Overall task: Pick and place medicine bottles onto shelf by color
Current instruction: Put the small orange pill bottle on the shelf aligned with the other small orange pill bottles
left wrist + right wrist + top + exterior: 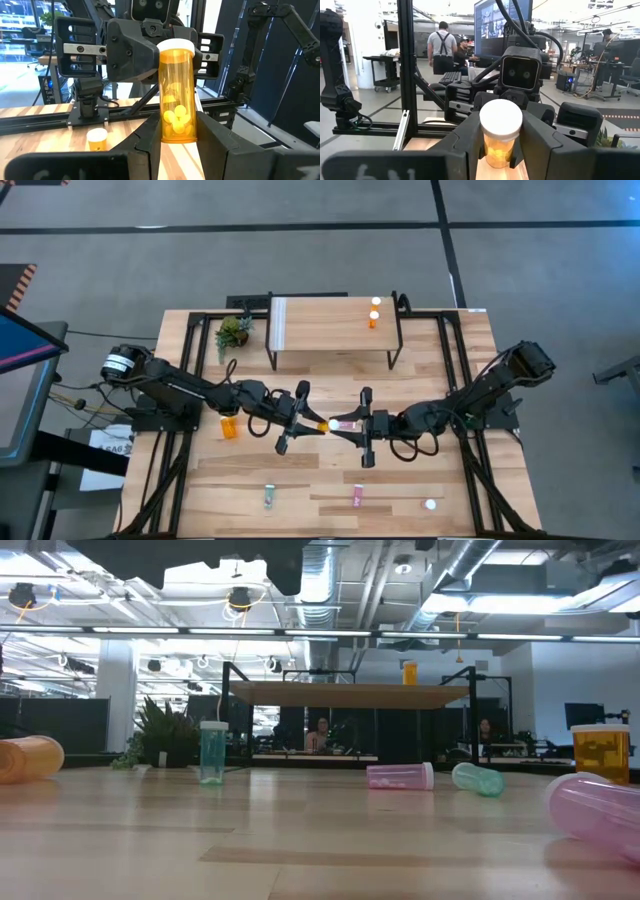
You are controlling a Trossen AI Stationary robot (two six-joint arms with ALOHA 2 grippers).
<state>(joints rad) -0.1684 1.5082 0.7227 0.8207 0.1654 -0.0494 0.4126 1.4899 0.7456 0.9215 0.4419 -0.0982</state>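
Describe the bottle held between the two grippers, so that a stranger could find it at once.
Look at the middle of the table, in front of the shelf, where the left gripper and the right gripper meet. Both are closed on one orange bottle with a white cap. Unlike the other bottles, it is held off the table.

Translucent glossy orange plastic bottle with smooth white cap, matt dark plastic grippers, light wood-grain table

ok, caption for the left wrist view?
Left gripper and right gripper both grip one large orange bottle mid-handover.
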